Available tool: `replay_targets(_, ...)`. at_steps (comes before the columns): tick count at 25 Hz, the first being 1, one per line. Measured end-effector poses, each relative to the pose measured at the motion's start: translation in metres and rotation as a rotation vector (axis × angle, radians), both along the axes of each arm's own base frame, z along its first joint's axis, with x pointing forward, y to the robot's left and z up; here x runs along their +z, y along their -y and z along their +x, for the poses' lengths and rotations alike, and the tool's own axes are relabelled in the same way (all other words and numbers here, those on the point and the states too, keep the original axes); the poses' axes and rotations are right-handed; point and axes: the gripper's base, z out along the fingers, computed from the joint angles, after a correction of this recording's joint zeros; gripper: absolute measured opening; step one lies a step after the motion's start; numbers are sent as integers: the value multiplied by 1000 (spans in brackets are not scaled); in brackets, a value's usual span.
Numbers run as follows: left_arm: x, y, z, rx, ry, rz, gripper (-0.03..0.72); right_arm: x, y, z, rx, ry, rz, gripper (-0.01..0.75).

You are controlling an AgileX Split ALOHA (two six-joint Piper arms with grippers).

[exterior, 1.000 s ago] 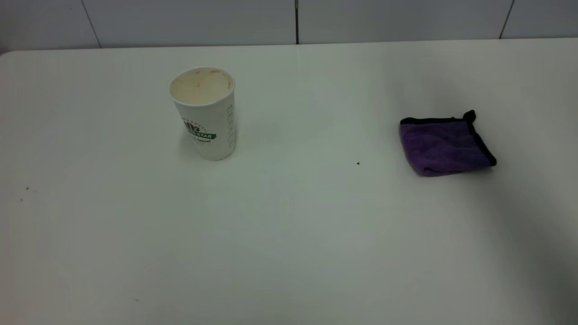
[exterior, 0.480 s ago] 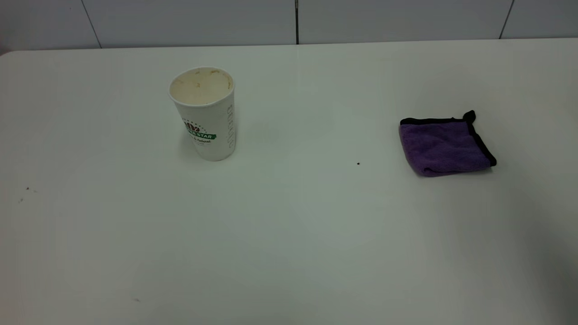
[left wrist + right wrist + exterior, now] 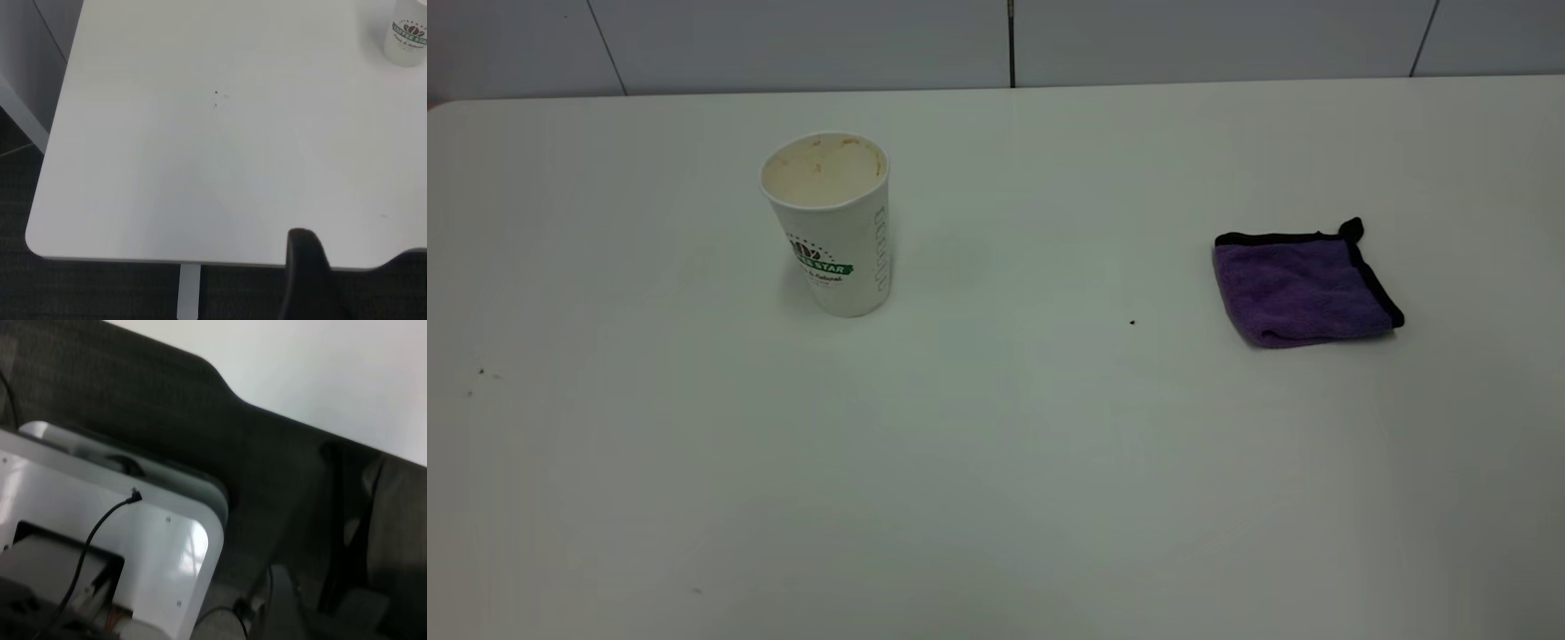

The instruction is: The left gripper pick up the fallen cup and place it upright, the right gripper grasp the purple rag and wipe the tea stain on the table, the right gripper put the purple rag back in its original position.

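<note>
No gripper is seen in the exterior view, and no stain shows on the table [image 3: 996,462]. Only a dark finger [image 3: 303,273] of the left gripper is caught by its wrist camera, past the table's edge — whether that claw is wide or narrow cannot be told. Farther back, the cup [image 3: 829,222] stands upright. The purple rag [image 3: 1303,286] lies folded flat, well to the cup's right. The right gripper is out of sight — only floor, a white housing [image 3: 120,540] and part of the table are seen.

I've got wide open table [image 3: 996,462] between the upright cup [image 3: 831,227] and purple rag [image 3: 1303,284]; only tiny specks, I think.
</note>
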Motion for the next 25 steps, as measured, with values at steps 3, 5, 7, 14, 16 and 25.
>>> replay_targets(3,0,0,0,0,0,0,457,-9,5,-22,-25,107,27,576)
replay_targets(5,0,0,0,0,0,0,457,-9,9,-35,-39,181,40,576)
replay_targets(7,0,0,0,0,0,0,457,-3,14,-47,-56,281,44,576)
replay_targets(14,0,0,0,0,0,0,457,8,29,-79,-150,531,51,576)
replay_targets(16,0,0,0,0,0,0,457,9,31,-86,-155,577,67,576)
replay_targets(25,0,0,0,0,0,0,457,10,35,-104,-162,692,101,576)
